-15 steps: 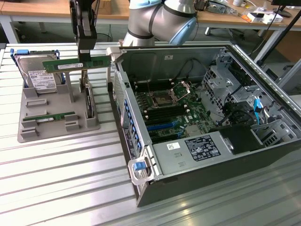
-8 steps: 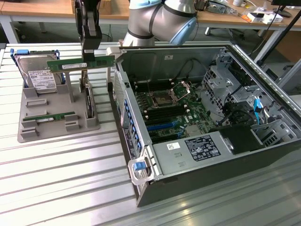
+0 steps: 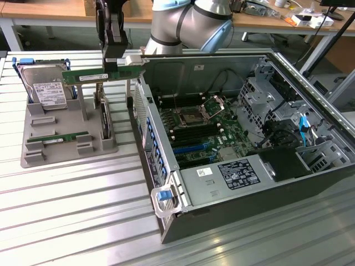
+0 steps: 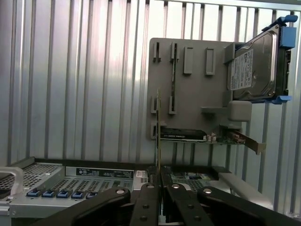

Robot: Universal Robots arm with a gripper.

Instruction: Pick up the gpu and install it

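gpu (image 3: 89, 76), green stick clenched in pincer (image 3: 117, 61), held level above grey tray (image 3: 56, 121), beside open computer case (image 3: 222, 217)

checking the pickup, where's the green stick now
At the exterior view's left, the green stick is held in the gripper above the grey tray, beside the open computer case.

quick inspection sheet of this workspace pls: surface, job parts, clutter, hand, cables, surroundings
surface: ribbed metal table, carrying a grey parts holder and an open computer case
job's things: gpu, a green stick, held level above the holder; motherboard exposed in the case
clutter: hard drive, second green stick and dark card, all in the holder
hand: hand shut on the gpu
cables: black cables and blue cables inside the case
surroundings: wooden desks behind
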